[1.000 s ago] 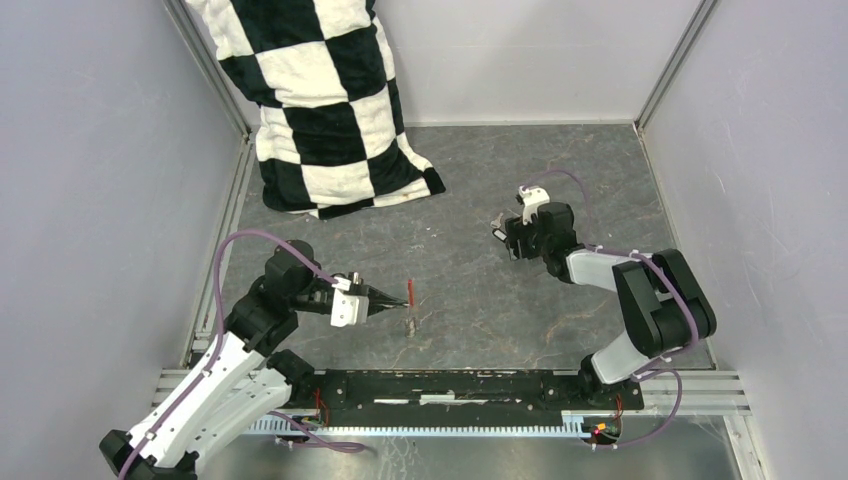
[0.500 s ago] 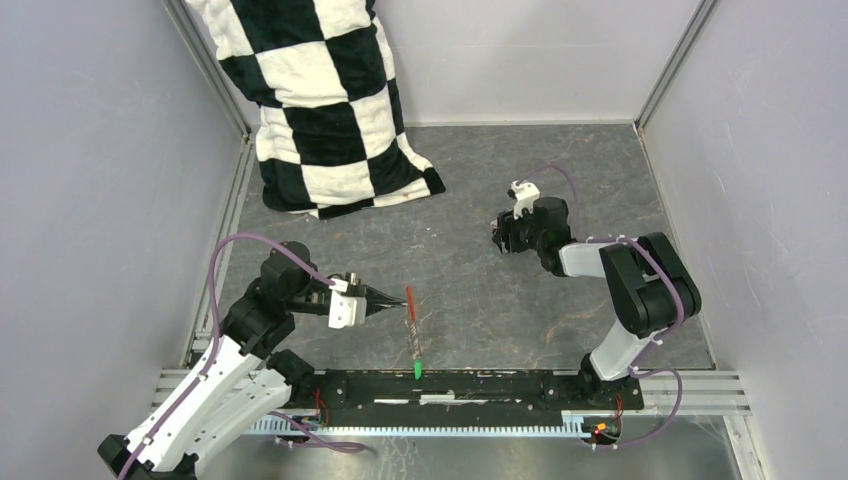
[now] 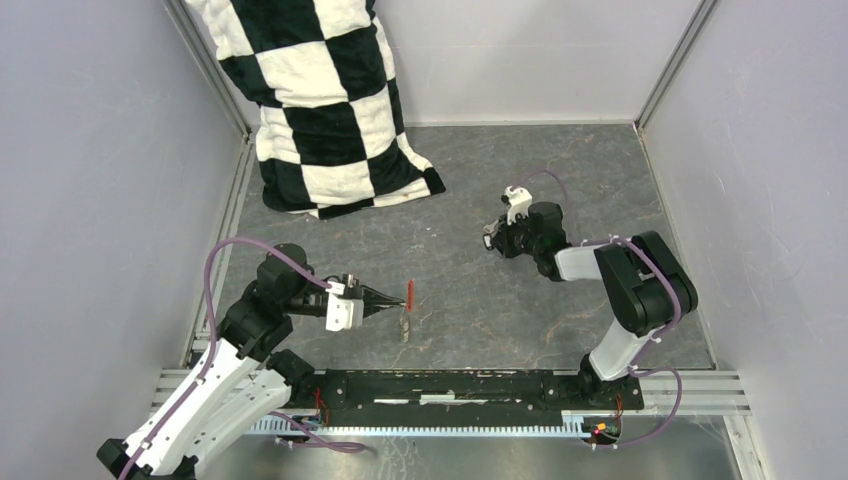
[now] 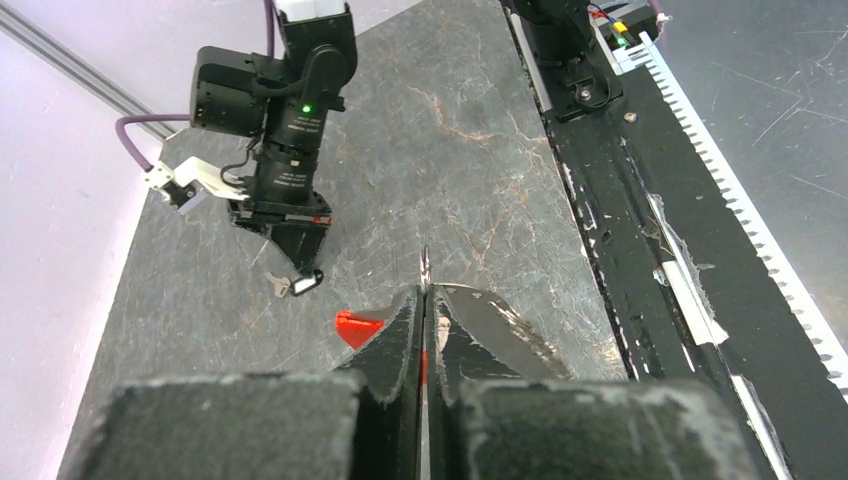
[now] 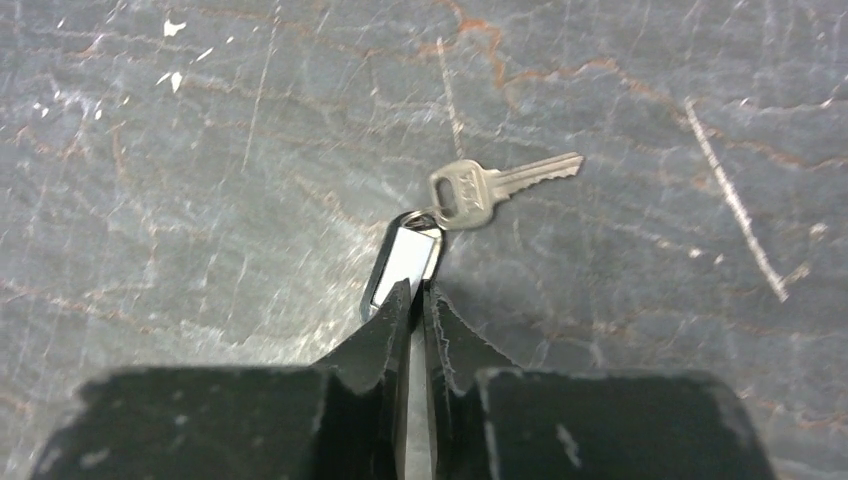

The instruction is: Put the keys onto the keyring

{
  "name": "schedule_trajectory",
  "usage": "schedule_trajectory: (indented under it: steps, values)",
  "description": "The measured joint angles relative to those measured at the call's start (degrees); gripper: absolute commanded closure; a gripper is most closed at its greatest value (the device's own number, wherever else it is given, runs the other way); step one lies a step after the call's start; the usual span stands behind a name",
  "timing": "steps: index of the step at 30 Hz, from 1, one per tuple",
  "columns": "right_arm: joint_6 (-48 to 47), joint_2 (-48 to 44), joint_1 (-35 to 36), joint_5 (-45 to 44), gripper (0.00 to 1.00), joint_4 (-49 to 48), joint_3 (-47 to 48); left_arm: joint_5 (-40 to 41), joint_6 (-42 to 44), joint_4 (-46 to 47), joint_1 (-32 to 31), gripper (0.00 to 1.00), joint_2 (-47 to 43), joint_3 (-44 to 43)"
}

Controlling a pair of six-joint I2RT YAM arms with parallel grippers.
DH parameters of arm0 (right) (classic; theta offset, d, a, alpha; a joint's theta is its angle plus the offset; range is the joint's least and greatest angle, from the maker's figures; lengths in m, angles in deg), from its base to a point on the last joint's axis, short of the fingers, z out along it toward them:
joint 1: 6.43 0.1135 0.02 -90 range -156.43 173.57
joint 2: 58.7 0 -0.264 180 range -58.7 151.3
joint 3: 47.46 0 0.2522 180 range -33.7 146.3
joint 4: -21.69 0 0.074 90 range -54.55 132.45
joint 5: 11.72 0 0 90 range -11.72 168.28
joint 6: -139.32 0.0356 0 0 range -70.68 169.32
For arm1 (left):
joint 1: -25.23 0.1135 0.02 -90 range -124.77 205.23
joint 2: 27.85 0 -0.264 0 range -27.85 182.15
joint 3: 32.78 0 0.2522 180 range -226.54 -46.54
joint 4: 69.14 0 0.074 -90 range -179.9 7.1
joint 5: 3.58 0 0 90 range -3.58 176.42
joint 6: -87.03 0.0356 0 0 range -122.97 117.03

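Note:
In the left wrist view my left gripper point(image 4: 424, 290) is shut on the keyring's thin metal ring, and its red plastic piece point(image 4: 355, 327) sticks out to the left of the fingers. From above, the left gripper point(image 3: 388, 297) holds the keyring point(image 3: 410, 292) over the table's near middle, the grey-brown strip point(image 3: 405, 326) hanging below. A small silver key point(image 5: 470, 190) lies flat on the table, joined to a black tag with a white label point(image 5: 408, 255). My right gripper point(image 5: 415, 290) has its jaws pinched on the near end of that tag, at the table's right middle point(image 3: 490, 240).
A black-and-white checkered cloth point(image 3: 320, 100) lies heaped in the back left corner. A black rail point(image 3: 450, 385) runs along the near edge between the arm bases. Grey walls close in the dark stone table point(image 3: 560, 160) on three sides.
The right gripper stayed low, shifted slightly left and closed on the black tag. The keyring's hanging part swung toward the front rail and came back; the left gripper stayed shut.

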Motion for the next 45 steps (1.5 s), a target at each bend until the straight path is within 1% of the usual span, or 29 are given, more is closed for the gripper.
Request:
schedule_trajectory:
  steps: [4, 11, 13, 15, 16, 17, 20, 22, 26, 32, 34, 38, 41, 45]
  values:
    - [0.9, -3.0, 1.4, -0.6, 0.99, -2.6, -4.7, 0.1, 0.0, 0.0, 0.0, 0.98, -0.5, 0.0]
    - [1.6, -11.2, 3.9, -0.9, 0.99, -4.3, -13.9, 0.3, 0.0, -0.2, 0.0, 0.98, -1.1, 0.0]
    - [1.7, -13.9, 4.7, -0.9, 0.93, -3.2, -16.0, 0.3, 0.0, -0.2, 0.0, 0.98, -1.2, 0.0]
    - [1.8, -16.6, 5.4, -0.7, 0.75, -1.5, -17.5, 0.3, 0.0, -0.2, 0.0, 0.98, -1.2, 0.0]
    - [1.8, -18.1, 5.7, -0.7, 0.67, -0.2, -18.1, 0.3, 0.0, -0.2, 0.0, 0.98, -1.2, 0.0]
    - [1.6, -19.6, 6.0, -0.7, 0.62, 1.4, -18.5, 0.3, 0.0, -0.2, 0.0, 0.98, -1.2, 0.0]
    - [0.7, -23.6, 6.3, -0.9, 0.54, 5.0, -18.8, 0.3, 0.0, -0.2, 0.0, 0.98, -1.2, 0.0]
    - [0.0, -25.2, 6.3, -1.0, 0.52, 5.6, -18.8, 0.3, 0.0, -0.2, 0.0, 0.98, -1.2, 0.0]
    - [-0.8, -25.6, 6.4, -0.9, 0.51, 6.2, -17.4, 0.3, 0.0, -0.8, 0.0, 0.98, -0.8, -0.5]
    - [-0.3, -21.6, 9.6, -2.7, 0.49, 6.2, -14.1, 0.3, 0.0, -1.9, 0.0, 0.98, -0.9, -0.8]
    - [0.5, -20.2, 11.3, -4.4, 0.50, 6.3, -13.2, 0.3, 0.0, -2.3, 0.0, 0.98, -0.9, -0.9]
    - [1.6, -19.1, 13.4, -8.5, 0.55, 6.7, -12.1, 0.3, 0.0, -2.9, 0.0, 0.98, -0.9, -0.9]
    - [2.0, -19.1, 13.8, -12.0, 0.57, 7.2, -11.9, 0.3, 0.0, -3.0, 0.0, 0.98, -0.9, -0.9]
    - [2.4, -19.1, 13.8, -14.4, 0.58, 7.5, -11.9, 0.3, 0.0, -3.0, 0.0, 0.98, -0.9, -1.0]
